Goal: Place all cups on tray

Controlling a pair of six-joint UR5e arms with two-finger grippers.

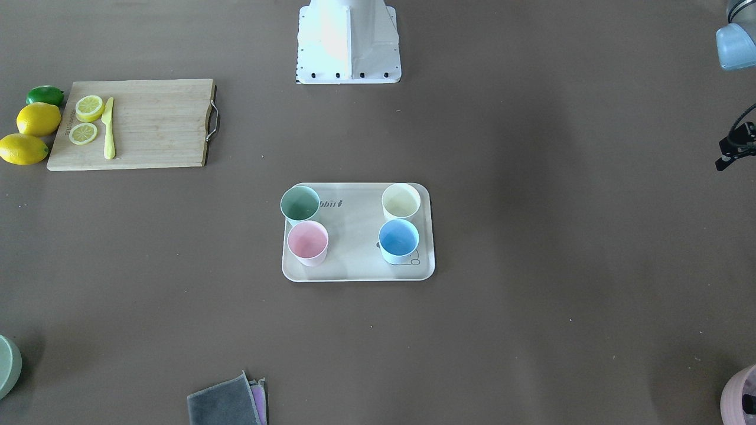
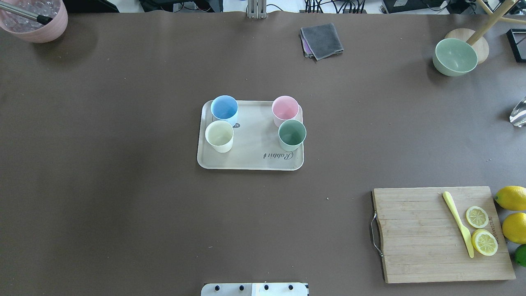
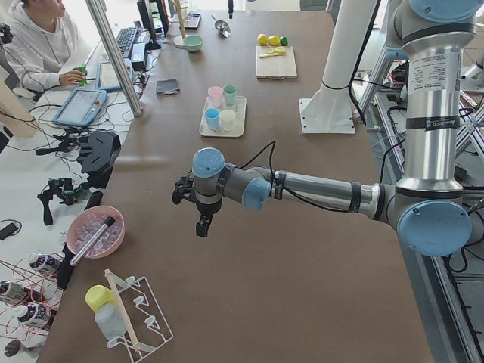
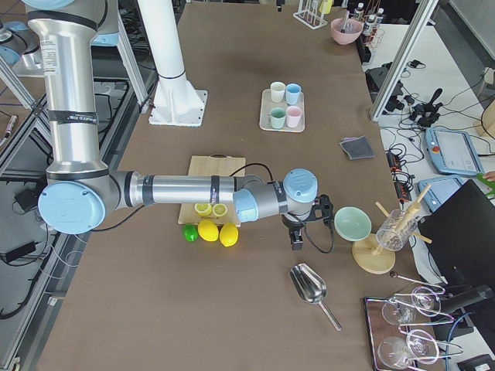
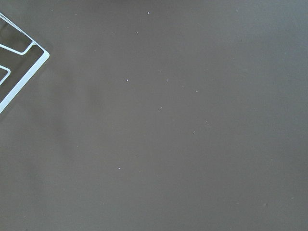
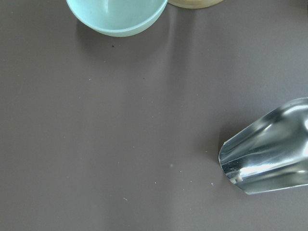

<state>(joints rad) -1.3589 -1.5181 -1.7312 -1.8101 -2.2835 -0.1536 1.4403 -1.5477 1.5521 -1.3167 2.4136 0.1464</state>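
Left hand (image 3: 203,227) and right hand (image 4: 296,241) show in the side views, but clenched or released, I cannot tell. All four matte cups stand upright on the beige tray (image 2: 250,162) mid-bench (image 2: 123,185): blue cup (image 2: 224,109) and cream cup (image 2: 219,135) at one end, pink cup (image 2: 285,109) and mint cup (image 2: 292,134) at the other, with blue hiding most of the bunny drawing (image 1: 414,258). The tray's long axis runs side to side

bright, even | soft shadows | glare on scoop (image 6: 269,151) | sharp
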